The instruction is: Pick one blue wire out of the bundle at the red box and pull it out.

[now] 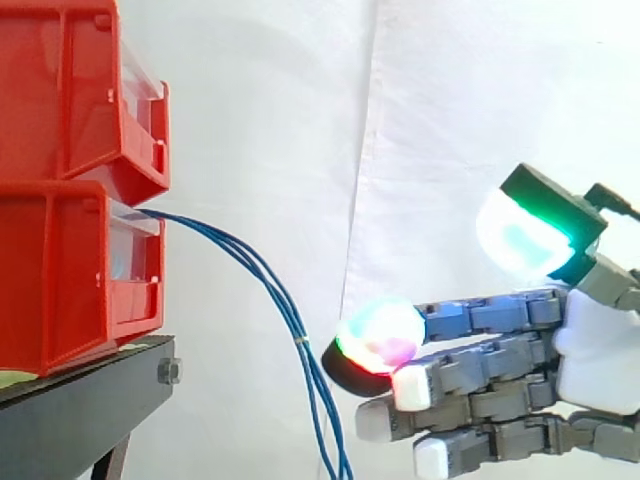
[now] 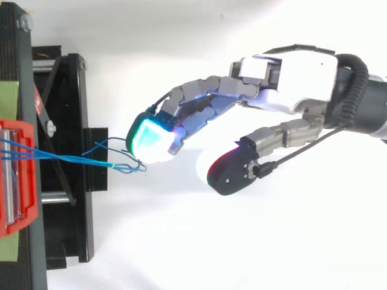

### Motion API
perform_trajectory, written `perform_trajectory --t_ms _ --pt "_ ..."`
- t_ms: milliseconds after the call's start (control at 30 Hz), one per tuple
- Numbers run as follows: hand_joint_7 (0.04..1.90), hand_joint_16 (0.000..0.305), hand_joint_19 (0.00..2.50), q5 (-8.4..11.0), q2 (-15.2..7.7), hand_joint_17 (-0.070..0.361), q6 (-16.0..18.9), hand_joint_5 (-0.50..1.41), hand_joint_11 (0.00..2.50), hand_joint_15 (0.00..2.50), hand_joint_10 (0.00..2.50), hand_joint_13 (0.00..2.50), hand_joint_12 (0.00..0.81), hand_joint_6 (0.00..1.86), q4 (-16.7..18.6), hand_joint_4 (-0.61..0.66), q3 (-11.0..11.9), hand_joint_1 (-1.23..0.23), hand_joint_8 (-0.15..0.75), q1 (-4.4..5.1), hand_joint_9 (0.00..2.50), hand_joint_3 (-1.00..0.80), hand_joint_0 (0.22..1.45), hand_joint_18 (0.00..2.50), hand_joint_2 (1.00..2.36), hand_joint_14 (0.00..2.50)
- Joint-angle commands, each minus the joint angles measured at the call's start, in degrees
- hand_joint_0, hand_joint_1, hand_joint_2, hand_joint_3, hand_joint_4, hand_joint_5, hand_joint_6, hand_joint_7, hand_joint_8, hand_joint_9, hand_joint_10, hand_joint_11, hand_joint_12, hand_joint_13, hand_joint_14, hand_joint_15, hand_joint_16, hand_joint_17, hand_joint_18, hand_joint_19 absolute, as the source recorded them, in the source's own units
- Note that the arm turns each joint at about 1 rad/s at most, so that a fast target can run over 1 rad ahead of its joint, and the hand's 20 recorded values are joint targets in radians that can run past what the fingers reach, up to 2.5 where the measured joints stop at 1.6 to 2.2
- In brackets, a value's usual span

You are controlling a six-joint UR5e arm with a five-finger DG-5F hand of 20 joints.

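A bundle of thin blue wires (image 1: pixel 285 310) comes out of the lower red bin (image 1: pixel 70 270) and hangs down in a curve past the stand's edge. From above, the wires (image 2: pixel 72 158) run right from the bin (image 2: pixel 18 181) and end in small loops. My hand (image 1: pixel 600 340) comes in from the right with its fingers stretched towards the bundle and the thumb (image 1: pixel 530 235) held apart. The glowing fingertip (image 1: pixel 380 335) stands a short gap to the right of the wires, and nothing is between fingers and thumb. In the top view the hand (image 2: pixel 290 72) has its fingertip (image 2: pixel 151 139) right beside the wire loops.
A second red bin (image 1: pixel 80 90) is stacked on the lower one. Both rest on a black stand (image 1: pixel 90 400) at the left, seen from above as a black frame (image 2: pixel 66 181). A white curtain hangs behind.
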Motion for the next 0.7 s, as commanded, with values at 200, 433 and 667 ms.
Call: perform_trajectory --t_ms 200,433,667 --pt "0.81 0.057 0.45 2.68 -3.5 0.129 -4.0 -0.17 0.26 0.23 0.01 0.32 0.391 0.5 1.51 0.23 3.94 -0.61 0.271 0.55 0.6 -0.47 0.48 0.4 1.0 0.01" --pt "0.81 0.057 0.46 2.68 -8.77 0.129 -1.72 -0.17 0.26 0.22 0.01 0.31 0.394 0.5 2.3 0.23 9.92 -0.61 0.269 0.55 0.59 -0.47 0.48 0.39 1.0 0.01" --pt "0.82 0.057 0.46 2.86 -8.77 0.128 -5.67 -0.17 0.28 0.22 0.01 0.31 0.392 0.5 3.27 0.23 10.01 -0.63 0.27 1.61 0.6 -0.47 0.48 0.39 1.0 0.01"
